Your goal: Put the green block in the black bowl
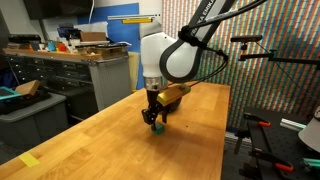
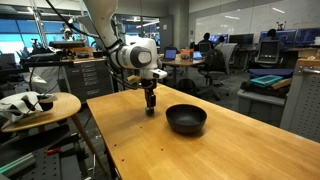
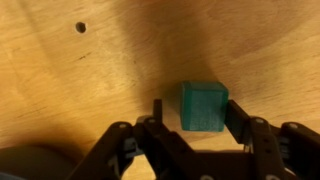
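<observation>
On the lab's wooden table (image 1: 195, 120), my gripper (image 3: 195, 112) stands spread around the green block (image 3: 203, 105), which rests on the wood. It looks light and rigid; I'd pinch its flat opposite faces.
</observation>
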Robot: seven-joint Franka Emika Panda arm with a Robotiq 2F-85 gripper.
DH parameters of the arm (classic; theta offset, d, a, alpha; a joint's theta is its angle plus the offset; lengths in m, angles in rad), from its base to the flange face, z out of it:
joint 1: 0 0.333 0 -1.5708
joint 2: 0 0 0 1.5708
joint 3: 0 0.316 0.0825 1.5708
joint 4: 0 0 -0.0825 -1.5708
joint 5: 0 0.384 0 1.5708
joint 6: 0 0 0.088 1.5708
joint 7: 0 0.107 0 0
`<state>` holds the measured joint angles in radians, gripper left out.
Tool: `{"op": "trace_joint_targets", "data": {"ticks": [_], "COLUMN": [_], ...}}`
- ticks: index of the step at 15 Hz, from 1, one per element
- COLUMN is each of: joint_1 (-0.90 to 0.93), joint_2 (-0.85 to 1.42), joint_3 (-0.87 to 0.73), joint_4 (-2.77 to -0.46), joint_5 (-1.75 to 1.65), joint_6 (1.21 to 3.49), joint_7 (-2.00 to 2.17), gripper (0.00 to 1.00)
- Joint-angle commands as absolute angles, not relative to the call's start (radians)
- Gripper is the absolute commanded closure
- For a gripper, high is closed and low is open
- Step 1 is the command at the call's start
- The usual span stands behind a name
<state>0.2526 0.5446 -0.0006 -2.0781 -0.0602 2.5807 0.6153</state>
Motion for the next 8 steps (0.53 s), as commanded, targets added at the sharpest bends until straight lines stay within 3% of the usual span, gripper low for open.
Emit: {"op": "trace_joint_targets", "data": {"ticks": [1,3,4,8], "joint_1": [0.264,0.263,0.260,0.254], "joint_2": [0.551,0.548,0.547,0.542], "joint_3": [-0.005,-0.002,0.001,0.001], "joint_4": [-2.051,-2.053,-2.055,-2.061], "joint_5": [-0.032,-0.026,-0.020,-0.002], "joint_6": [2.570,2.566,2.563,2.557], "joint_7": [0.604,0.602,0.601,0.597], "gripper": [0.65,0.80,0.83,0.83]}}
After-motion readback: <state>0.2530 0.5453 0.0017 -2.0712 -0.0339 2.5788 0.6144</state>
